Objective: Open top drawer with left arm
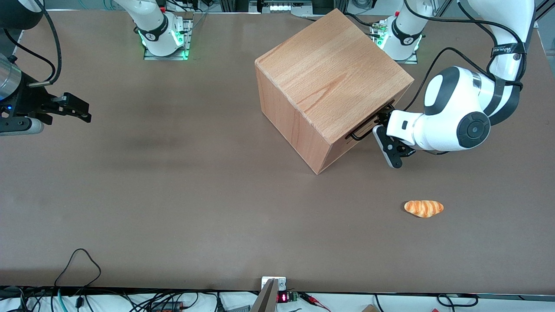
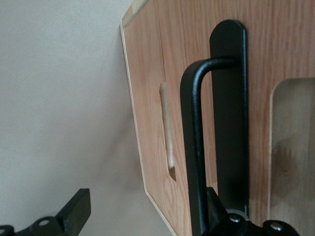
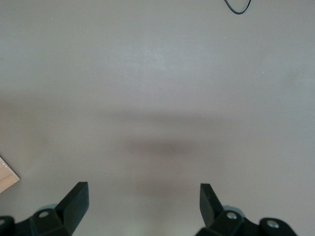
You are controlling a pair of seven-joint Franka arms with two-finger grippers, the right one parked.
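The left arm [image 1: 459, 117] held its hand [image 1: 383, 136] spread at the front of the wooden cabinet [image 1: 329, 82] on the tabletop [image 1: 173, 195], one finger [image 2: 74, 211] outside the top drawer's [image 2: 197, 73] black wire handle [image 2: 194, 147], the drawer shut.

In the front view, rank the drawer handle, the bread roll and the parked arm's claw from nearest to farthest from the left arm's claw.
1. Black wire handle of the top drawer: right at the left claw, on the cabinet's front.
2. Bread roll: on the table, nearer the front camera.
3. Parked arm's claw: toward the parked arm's end of the table.
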